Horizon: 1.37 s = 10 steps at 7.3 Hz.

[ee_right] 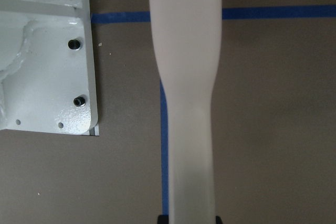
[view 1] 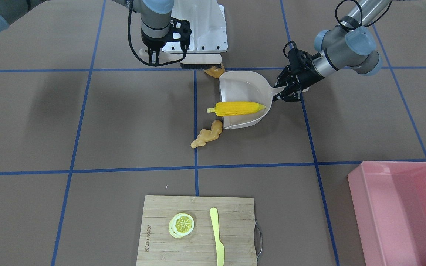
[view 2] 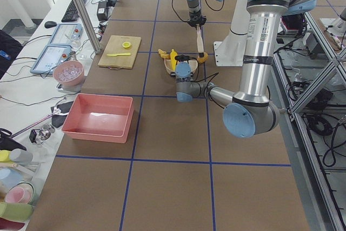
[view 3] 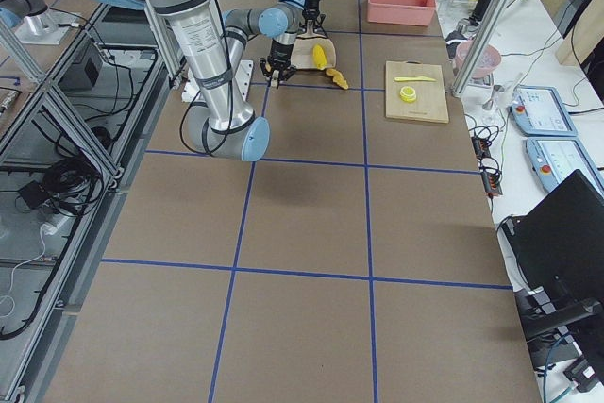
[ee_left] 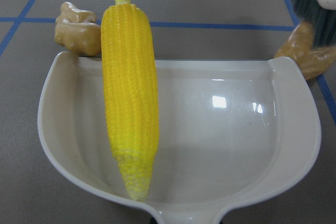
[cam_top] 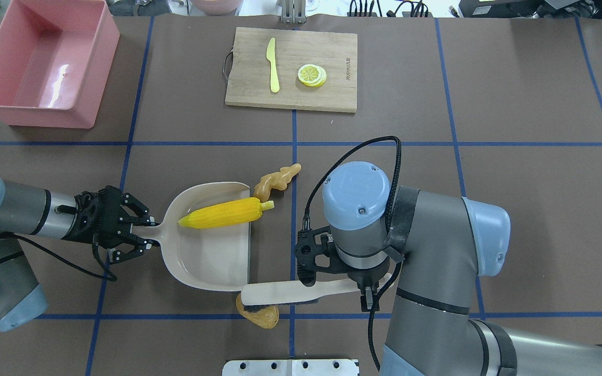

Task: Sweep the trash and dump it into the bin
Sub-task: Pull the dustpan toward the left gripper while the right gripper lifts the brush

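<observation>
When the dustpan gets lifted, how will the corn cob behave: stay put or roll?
Likely to roll: the corn cob is round and lies loose in the smooth dustpan. Its stem end overhangs the open lip, so a forward tilt might slide it out. It looks like stiff moulded plastic.

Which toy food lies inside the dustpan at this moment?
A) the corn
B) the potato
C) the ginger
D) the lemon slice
A: the corn lies in the dustpan, with only its stem end past the lip. The ginger sits outside one corner of the mouth. The potato sits outside the other corner, partly under the brush.
</observation>
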{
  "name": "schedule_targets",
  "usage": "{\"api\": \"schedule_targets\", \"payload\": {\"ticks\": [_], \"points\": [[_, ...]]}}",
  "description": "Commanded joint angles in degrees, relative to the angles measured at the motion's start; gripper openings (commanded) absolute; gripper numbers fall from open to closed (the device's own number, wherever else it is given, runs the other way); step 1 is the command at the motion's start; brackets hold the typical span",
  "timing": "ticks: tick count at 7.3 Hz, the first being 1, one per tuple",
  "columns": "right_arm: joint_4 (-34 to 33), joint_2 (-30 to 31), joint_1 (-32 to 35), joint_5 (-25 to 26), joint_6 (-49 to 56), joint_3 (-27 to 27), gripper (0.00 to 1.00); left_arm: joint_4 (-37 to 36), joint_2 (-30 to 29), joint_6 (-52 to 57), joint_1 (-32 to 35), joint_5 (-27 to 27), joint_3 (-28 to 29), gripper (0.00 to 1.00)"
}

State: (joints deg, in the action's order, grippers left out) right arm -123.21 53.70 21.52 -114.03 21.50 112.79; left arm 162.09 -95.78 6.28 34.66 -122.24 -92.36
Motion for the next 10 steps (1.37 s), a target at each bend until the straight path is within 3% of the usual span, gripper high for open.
{"api": "schedule_targets", "payload": {"ticks": [1, 6, 7, 8, 9, 10], "points": [[-2.02, 0.08, 2.54, 0.65, 0.47, -0.11, 0.00, 0.06, 1.90, 0.57, 0.32, -0.11, -0.45, 0.29], [-5.46, -0.09, 10.02, 1.55, 4.78, 0.76, 0.00, -0.02, 5.87, 0.75, 1.99, -3.89, -1.42, 0.35], [-12.08, 0.26, 10.03, 0.93, 4.78, 4.68, 0.00, -0.37, 5.87, 0.75, 2.43, -3.80, -1.07, 0.40], [-19.02, 0.52, 10.20, 0.92, 4.08, 8.90, 0.00, -0.55, 5.87, 0.66, 2.52, -3.80, -0.98, 0.56], [-21.43, 0.87, 10.29, 0.83, 3.29, 9.55, 0.00, -0.64, 5.78, 0.75, 2.52, -3.71, -0.72, 0.82], [-20.94, 2.01, 10.38, -1.95, -0.20, 9.64, 0.00, -0.81, 5.78, 0.75, 2.52, -3.62, -0.63, 0.97]]}}
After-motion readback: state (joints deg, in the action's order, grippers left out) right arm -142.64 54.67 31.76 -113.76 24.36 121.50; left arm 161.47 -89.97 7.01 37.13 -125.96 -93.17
